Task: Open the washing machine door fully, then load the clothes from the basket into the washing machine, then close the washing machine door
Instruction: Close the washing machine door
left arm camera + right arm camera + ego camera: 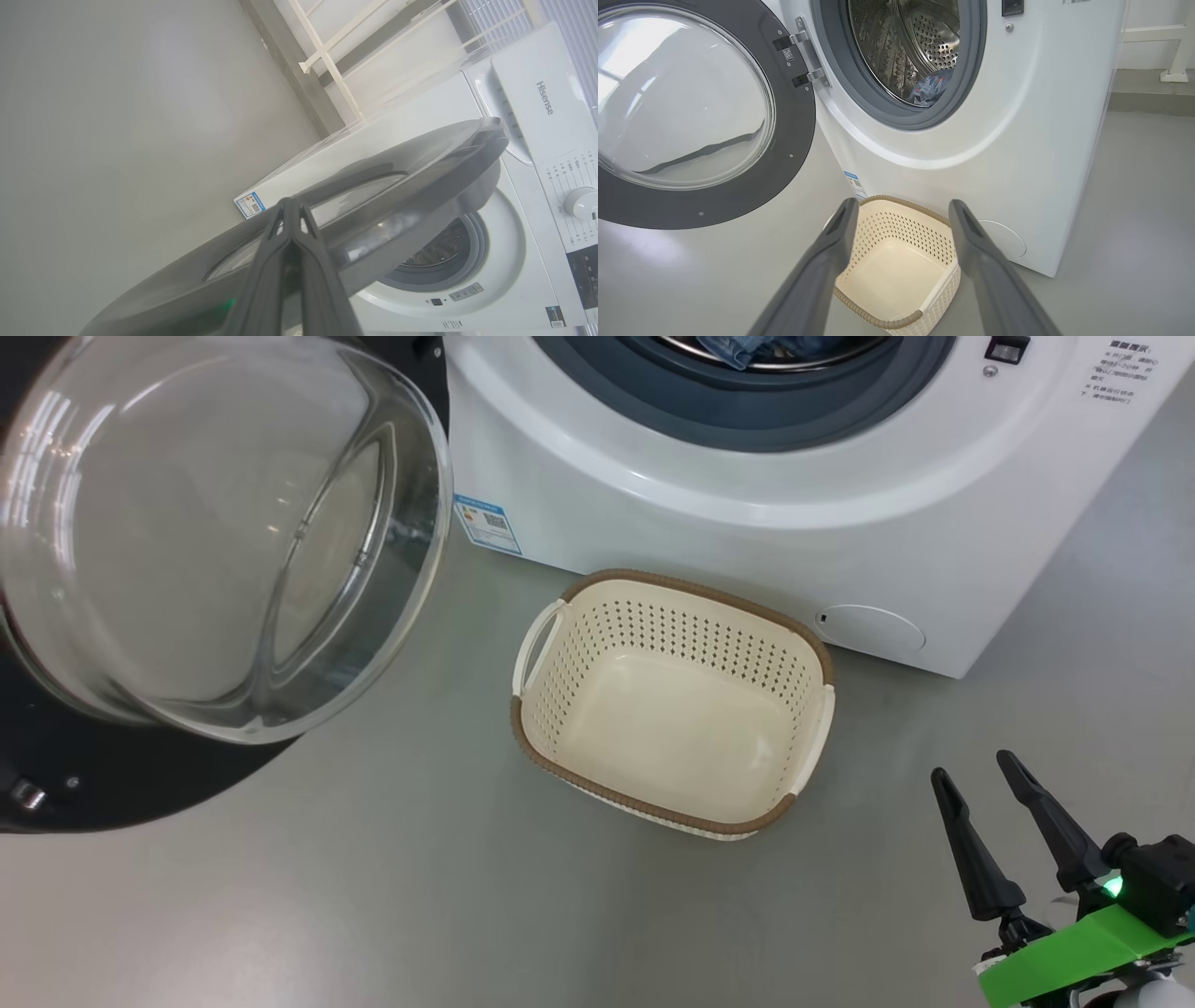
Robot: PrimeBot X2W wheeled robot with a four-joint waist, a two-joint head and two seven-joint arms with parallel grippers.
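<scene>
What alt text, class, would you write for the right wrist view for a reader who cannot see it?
A white washing machine stands with its door swung open on the left and blue clothes in the drum. An empty basket sits on the floor before it, framed by the open right pincer.

Washing machine door (pixel 794 154): clear glass bowl, glossy dark rim, bright metal hinge (pixel 810 56). Washing machine (pixel 1017 140): smooth glossy white casing, perforated steel drum (pixel 934 42), matt grey rubber gasket (pixel 973 70). Basket (pixel 906 228): perforated cream plastic, woven-look brown rim. Clothes (pixel 930 87): blue cloth.
</scene>
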